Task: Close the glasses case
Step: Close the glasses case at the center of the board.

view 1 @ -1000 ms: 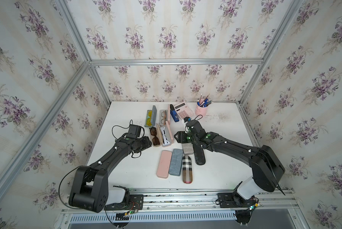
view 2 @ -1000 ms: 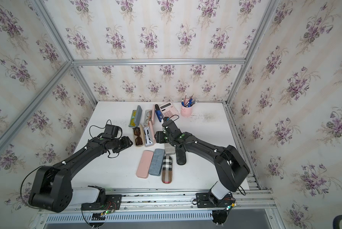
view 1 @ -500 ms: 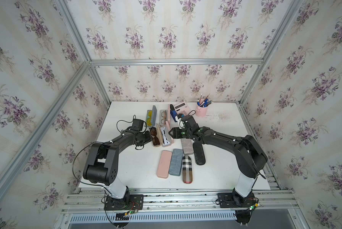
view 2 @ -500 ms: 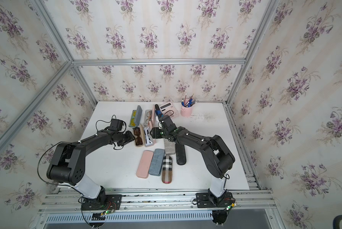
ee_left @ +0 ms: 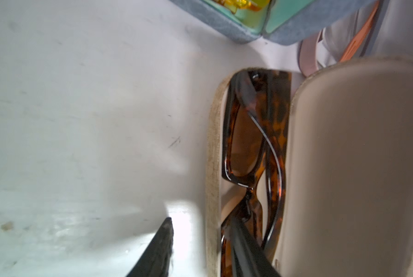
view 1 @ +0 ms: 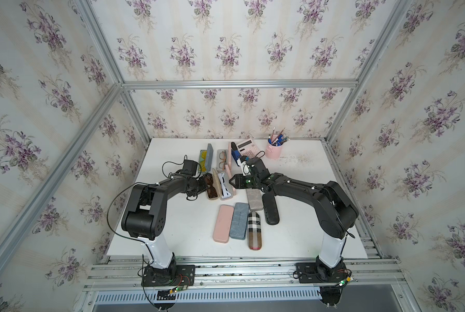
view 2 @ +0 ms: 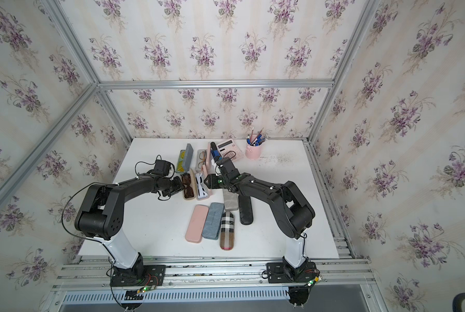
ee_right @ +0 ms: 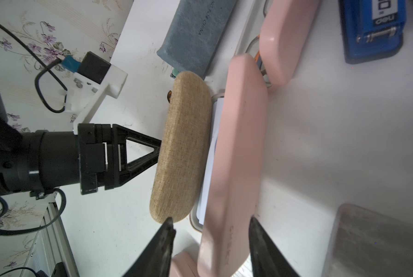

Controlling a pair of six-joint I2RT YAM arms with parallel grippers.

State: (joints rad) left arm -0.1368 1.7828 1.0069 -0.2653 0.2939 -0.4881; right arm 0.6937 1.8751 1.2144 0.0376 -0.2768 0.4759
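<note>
Between the arms, the tan case (ee_left: 212, 144) runs front-to-back, lid (ee_right: 181, 148) upright on its right; left tool (ee_left: 200, 223), half-open, straddles its near wall, right tool (ee_right: 211, 221) loosely brackets the pink lid (ee_right: 236, 144).

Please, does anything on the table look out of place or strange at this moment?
One thing: in the left wrist view, one finger of the left hand lies inside the open beige case, over the tortoiseshell sunglasses, the other outside its wall. It may block the lid. Nothing looks spilled or broken.
</note>
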